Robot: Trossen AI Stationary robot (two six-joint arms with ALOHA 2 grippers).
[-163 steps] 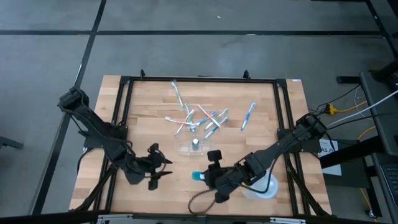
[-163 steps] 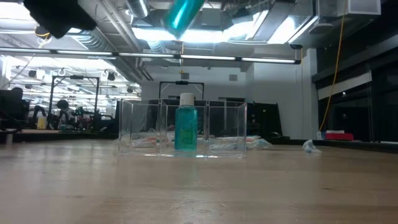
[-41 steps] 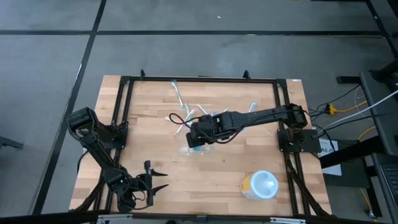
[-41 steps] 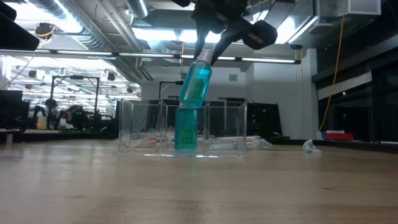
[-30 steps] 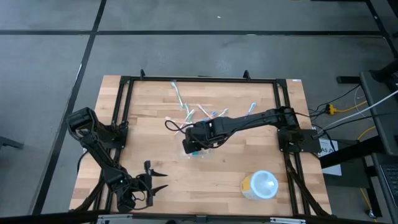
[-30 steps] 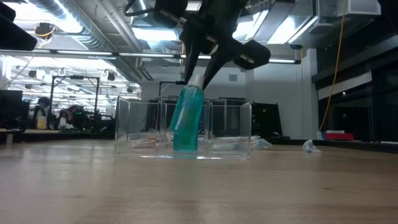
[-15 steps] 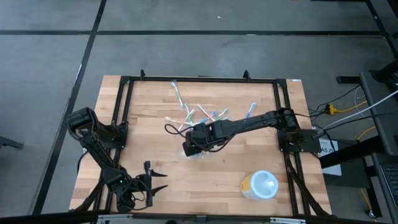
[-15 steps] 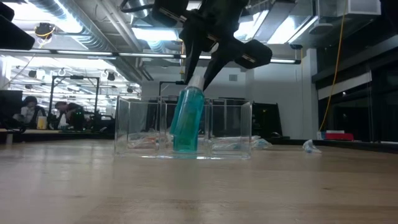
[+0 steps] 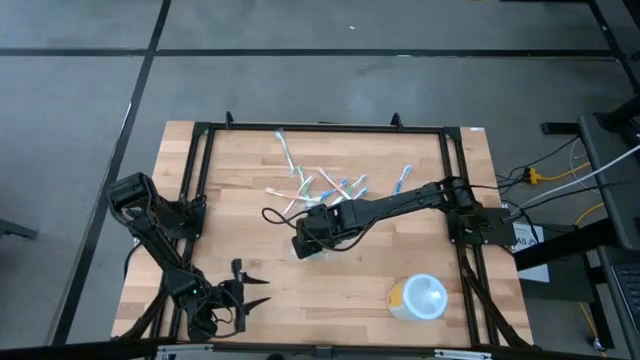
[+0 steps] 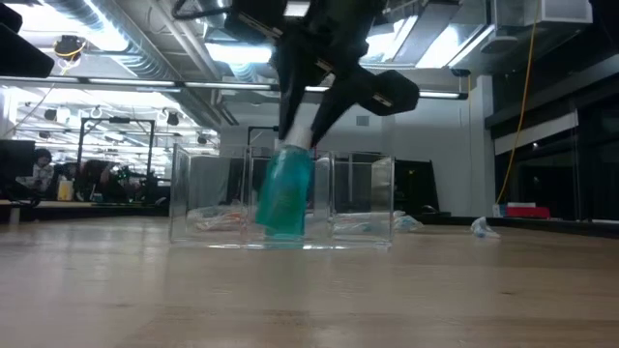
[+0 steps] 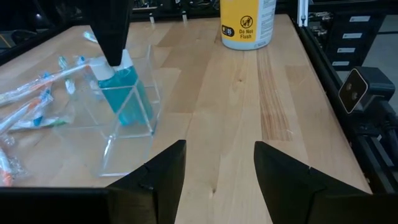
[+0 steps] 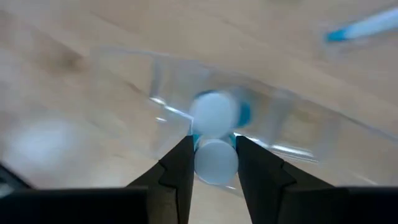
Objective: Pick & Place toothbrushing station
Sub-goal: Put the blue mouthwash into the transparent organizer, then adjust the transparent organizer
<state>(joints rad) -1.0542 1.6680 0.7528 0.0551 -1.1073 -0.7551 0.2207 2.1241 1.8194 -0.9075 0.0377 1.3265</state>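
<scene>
The clear plastic holder [image 10: 358, 203] stands at the table's middle; it also shows in the left wrist view [image 11: 134, 134] and the right wrist view [image 12: 292, 130]. My right gripper [image 9: 305, 243] reaches down over it, shut on a teal bottle [image 10: 283, 198] with a white cap. A second white cap [image 12: 214, 112] shows just beyond the held one, inside the holder. My left gripper [image 9: 250, 285] is open and empty near the table's near left corner, pointing right, past the holder's near side. My right gripper pinches the teal bottle's white cap [image 12: 216, 160] between its two fingers [image 12: 180, 165], coming from above and slanting down. The bottle hangs tilted below the fingers, its lower end [image 10: 280, 227] down inside the holder's middle compartment.
Several toothbrushes [image 9: 320, 185] lie scattered on the wood beyond the holder. A round white and yellow container [image 9: 418, 297] stands near the table's near right part. A black frame [image 9: 320, 127] runs around the table top.
My right gripper has lowered the teal bottle into the holder and has then gone toward the table's near left, still shut on the cap. The bottle has tipped further. The holder has slid with it, a little toward the near edge and the left.
</scene>
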